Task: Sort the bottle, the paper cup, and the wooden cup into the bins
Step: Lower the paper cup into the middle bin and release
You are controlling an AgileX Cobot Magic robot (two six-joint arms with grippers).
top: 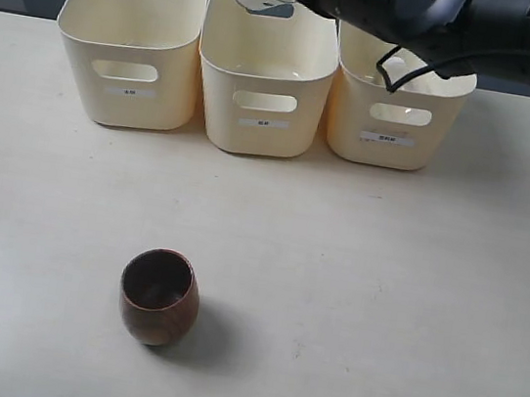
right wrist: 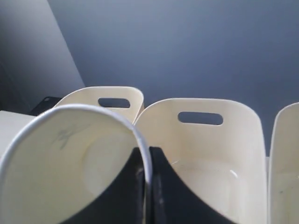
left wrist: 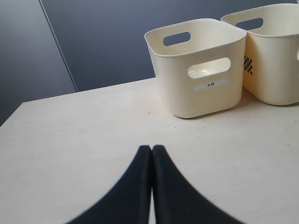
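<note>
Right wrist view: paper cup [right wrist: 70,163] pinched by its rim in the right gripper [right wrist: 147,172], held above the middle bin [top: 264,80] of three. Wooden cup [top: 159,296] stands upright on the table [top: 379,303], well apart from the bins. Left gripper [left wrist: 151,156] closed on nothing, low over the table.

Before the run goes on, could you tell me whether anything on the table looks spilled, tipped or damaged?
Nothing stands out. The wooden cup stands upright on the table, the three bins sit upright in a row, and the right gripper pinches the paper cup by its rim above them. No spill or damage shows.
</note>
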